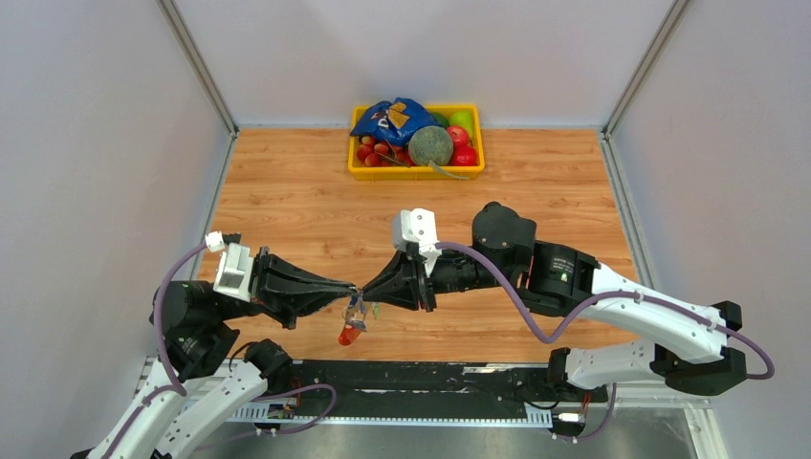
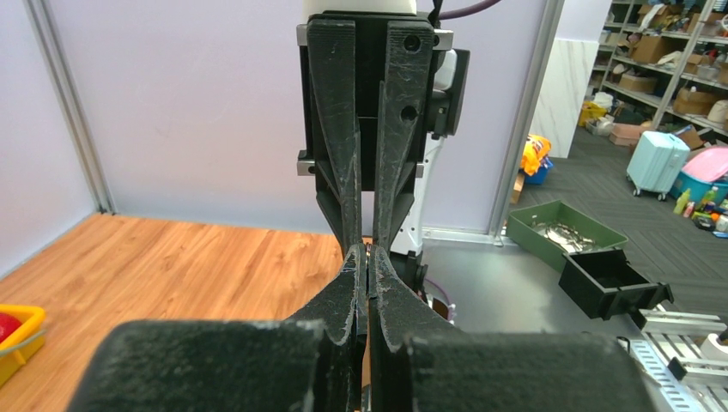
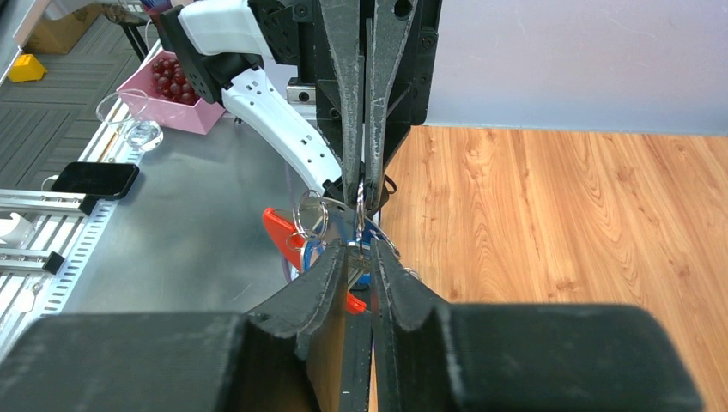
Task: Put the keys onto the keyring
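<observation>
Above the table's near edge my two grippers meet tip to tip. The left gripper [image 1: 354, 289] [image 2: 367, 263] is shut on the keyring's thin metal, and the bunch hangs below it. In that bunch I see silver rings [image 3: 312, 210], a red clip [image 3: 282, 227] [image 1: 349, 335] and a small green tag [image 1: 375, 309]. The right gripper [image 1: 371, 289] [image 3: 360, 252] faces it, its jaws pinching the silver blade of a key [image 3: 355, 262]. A blue key head [image 3: 311, 254] shows just behind its fingertips. In the left wrist view the keys are hidden.
A yellow tray [image 1: 416, 173] with fruit, a blue bag and a grey-green melon stands at the table's far edge. Wall posts frame the table's sides. Beyond the near edge is a metal bench with a phone [image 3: 93, 178] and a pink box [image 3: 172, 107].
</observation>
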Robot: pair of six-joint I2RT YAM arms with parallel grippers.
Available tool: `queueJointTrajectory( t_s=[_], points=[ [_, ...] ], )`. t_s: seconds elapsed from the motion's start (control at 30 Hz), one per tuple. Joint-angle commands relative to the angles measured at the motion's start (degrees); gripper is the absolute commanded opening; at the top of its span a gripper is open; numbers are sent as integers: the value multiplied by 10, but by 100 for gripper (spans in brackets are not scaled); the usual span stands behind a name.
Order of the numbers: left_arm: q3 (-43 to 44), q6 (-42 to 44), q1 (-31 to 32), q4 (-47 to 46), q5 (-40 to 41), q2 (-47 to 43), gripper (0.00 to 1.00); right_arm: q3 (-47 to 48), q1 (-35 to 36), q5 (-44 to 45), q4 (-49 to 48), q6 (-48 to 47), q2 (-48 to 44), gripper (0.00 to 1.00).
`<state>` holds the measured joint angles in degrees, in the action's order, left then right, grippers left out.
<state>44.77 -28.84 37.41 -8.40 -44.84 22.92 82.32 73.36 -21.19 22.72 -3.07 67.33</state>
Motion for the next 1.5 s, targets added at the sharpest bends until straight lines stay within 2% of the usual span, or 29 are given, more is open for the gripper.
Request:
queueJointTrajectory(
  t_s=[0.0, 0.07, 0.8, 1.07, 1.13, 1.23, 1.47],
  points=[
    [1, 2, 0, -27, 8, -8, 0, 15, 1, -13, -28, 7, 9, 10],
    [1, 1, 0, -29, 9, -8, 0, 15, 1, -14, -28, 6, 10, 0],
    [-7, -18, 0, -70, 7, -5, 0, 6, 1, -58, -47, 4, 41, 0],
    [-5, -18, 0, -69, 1, -4, 0, 9, 1, -46, -46, 3, 40, 0],
    [-5, -17, 0, -66, 1, -4, 0, 7, 1, -35, -44, 3, 34, 6],
    [-4, -15, 0, -61, 2, -7, 0, -3, 1, -13, -41, 1, 17, 20],
    [-3, -13, 0, -56, 4, -6, 0, -31, 1, 34, -26, 0, -33, 34]
  ],
)
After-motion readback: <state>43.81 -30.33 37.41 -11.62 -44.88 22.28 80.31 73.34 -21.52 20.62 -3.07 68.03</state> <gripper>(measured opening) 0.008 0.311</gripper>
